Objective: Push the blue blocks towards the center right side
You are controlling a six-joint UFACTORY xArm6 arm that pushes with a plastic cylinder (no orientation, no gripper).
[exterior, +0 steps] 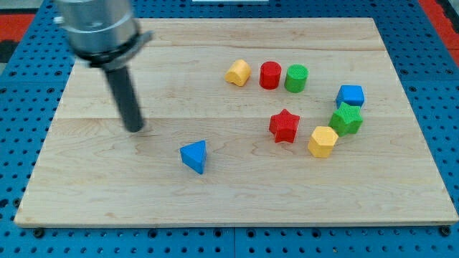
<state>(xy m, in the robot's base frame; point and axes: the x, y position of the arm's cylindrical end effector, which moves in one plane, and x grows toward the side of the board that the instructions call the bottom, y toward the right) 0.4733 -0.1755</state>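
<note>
Your end effector's bare tip (135, 129), holding nothing, stood left of the blue triangle (194, 156), positioned to push it toward the table's (86, 193) right edge.

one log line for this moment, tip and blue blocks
my tip: upper left of blue triangle, apart | blue cube: right side, by green star
</note>
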